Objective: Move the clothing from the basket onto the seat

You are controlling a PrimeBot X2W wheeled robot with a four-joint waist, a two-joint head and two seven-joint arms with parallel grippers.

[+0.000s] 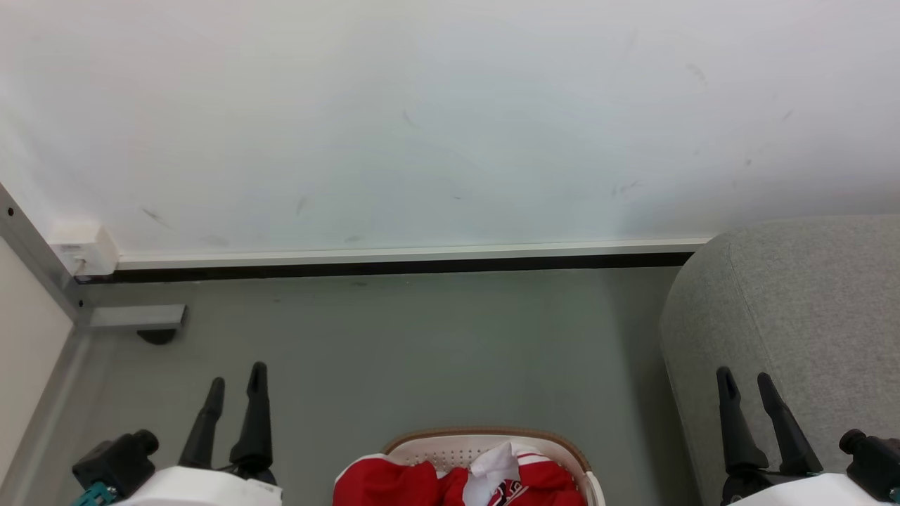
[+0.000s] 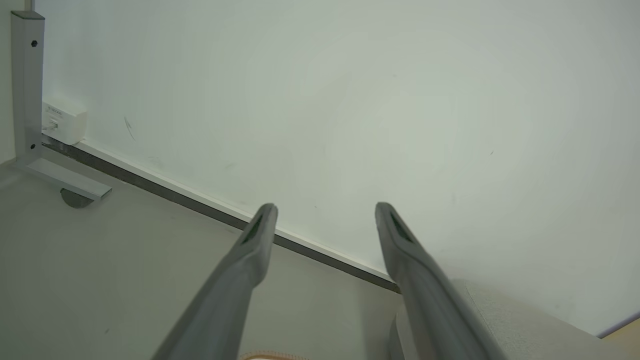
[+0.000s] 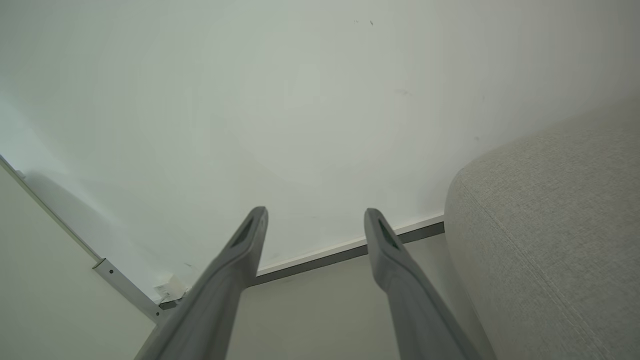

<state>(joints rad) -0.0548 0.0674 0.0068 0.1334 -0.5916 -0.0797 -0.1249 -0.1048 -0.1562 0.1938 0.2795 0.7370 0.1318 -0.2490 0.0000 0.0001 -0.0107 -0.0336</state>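
A broad stretch of bare grey-green floor (image 1: 422, 344) lies open between the small white perforated plastic basket with a brown rim (image 1: 485, 433) and the scuffed white wall (image 1: 422, 126), which closes off the far side. On the right, the large light-grey fabric-upholstered seat (image 1: 794, 295) rises near the basket, leaving a narrow lane of floor. On the left, a grey metal post (image 1: 42, 261) with a flat foot bar occupies the corner. The basket's mouth seems filled with soft red-and-white clothing (image 1: 394, 485), though the view's bottom edge cuts most of it off.

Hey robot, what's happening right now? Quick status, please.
Left gripper open, empty. Right gripper open, empty, by the seat. Clothing heaped in basket, not yet picked. Nothing seen blocking the way.
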